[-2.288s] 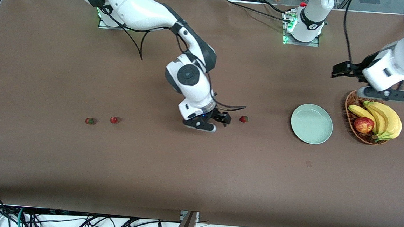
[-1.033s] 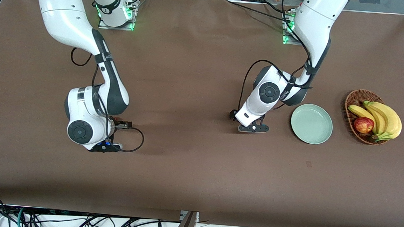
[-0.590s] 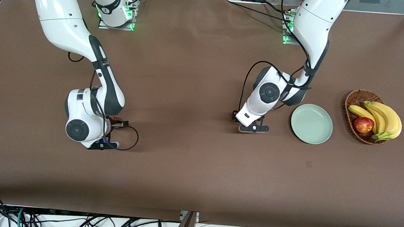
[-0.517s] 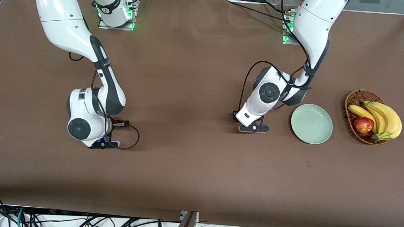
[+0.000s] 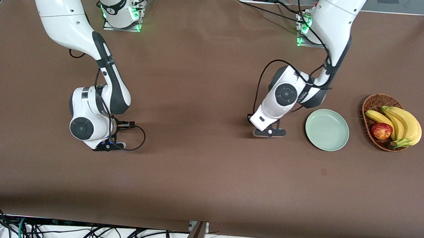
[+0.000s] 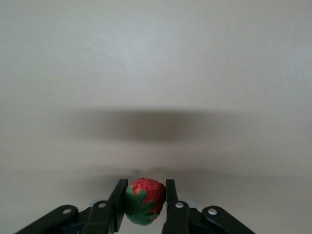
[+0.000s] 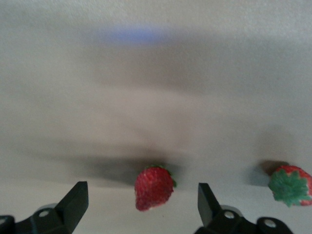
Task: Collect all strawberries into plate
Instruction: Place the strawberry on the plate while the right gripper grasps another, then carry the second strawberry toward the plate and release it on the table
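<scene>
One strawberry (image 6: 144, 200) in left pincer (image 6: 143, 201)

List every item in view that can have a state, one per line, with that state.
left gripper: shut on strawberry, beside the plate.
held strawberry: pinched between the fingers.
right gripper: open, low over the table.
middle strawberry: loose on the table between the open fingers.
second loose strawberry: on the table, outside the fingers.
plate: empty.
basket: holding bananas and an apple.
</scene>
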`<state>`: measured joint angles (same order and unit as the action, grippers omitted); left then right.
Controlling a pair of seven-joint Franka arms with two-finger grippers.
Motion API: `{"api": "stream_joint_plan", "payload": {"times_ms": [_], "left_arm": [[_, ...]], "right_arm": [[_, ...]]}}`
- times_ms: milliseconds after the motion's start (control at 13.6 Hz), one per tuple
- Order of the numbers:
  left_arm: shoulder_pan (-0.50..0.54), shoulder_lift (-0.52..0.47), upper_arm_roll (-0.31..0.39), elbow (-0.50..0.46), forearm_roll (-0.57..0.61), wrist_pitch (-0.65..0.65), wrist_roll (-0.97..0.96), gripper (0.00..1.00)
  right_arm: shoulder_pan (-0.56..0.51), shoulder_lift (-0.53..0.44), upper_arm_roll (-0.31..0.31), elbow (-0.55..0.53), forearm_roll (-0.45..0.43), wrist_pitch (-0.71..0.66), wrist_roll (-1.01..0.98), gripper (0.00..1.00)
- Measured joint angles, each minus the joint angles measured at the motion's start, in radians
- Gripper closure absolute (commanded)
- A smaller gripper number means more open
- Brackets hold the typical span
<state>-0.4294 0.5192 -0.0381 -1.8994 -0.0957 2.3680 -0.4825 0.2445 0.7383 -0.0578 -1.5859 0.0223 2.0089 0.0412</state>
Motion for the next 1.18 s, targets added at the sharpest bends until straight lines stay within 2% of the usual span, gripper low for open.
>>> {"api": "stream_joint_plan", "payload": {"times_ms": [221,369,443,590,738,959,1033,1107,1181], "left_arm": [[0.123,-0.093,0.009,0.016,0.001,-0.19,0.188,0.91],[0.226,-0.118,0.013,0.016,0.006,-0.256,0.36,0.91],[0.274,-0.118,0.013,0.014,0.026,-0.276,0.435,0.91],[0.356,-0.109,0.013,-0.004,0.093,-0.288,0.545,0.92],[0.415,-0.088,0.012,-0.03,0.137,-0.281,0.606,0.91],[0.458,-0.071,0.011,-0.12,0.202,-0.153,0.626,0.9],[0.466,-0.07,0.011,-0.164,0.209,-0.089,0.628,0.77],[0.472,-0.069,0.011,-0.199,0.21,-0.049,0.629,0.34],[0.478,-0.069,0.01,-0.219,0.21,-0.031,0.63,0.0]], "right_arm": [[-0.008,-0.001,0.0,-0.017,0.0,0.004,-0.009,0.6],[-0.01,-0.001,0.0,-0.023,0.0,0.008,-0.01,0.88],[-0.01,-0.001,0.0,-0.024,0.0,0.008,-0.01,0.97],[-0.01,-0.003,0.001,-0.024,0.008,0.009,-0.01,0.98],[-0.007,-0.004,0.007,-0.02,0.06,0.018,-0.009,0.98],[0.042,-0.004,0.021,0.007,0.182,0.04,0.052,0.98],[0.079,-0.003,0.024,0.015,0.199,0.064,0.116,0.98],[0.127,0.0,0.028,0.019,0.206,0.106,0.202,0.98],[0.185,0.007,0.031,0.021,0.209,0.162,0.306,0.98]]}}
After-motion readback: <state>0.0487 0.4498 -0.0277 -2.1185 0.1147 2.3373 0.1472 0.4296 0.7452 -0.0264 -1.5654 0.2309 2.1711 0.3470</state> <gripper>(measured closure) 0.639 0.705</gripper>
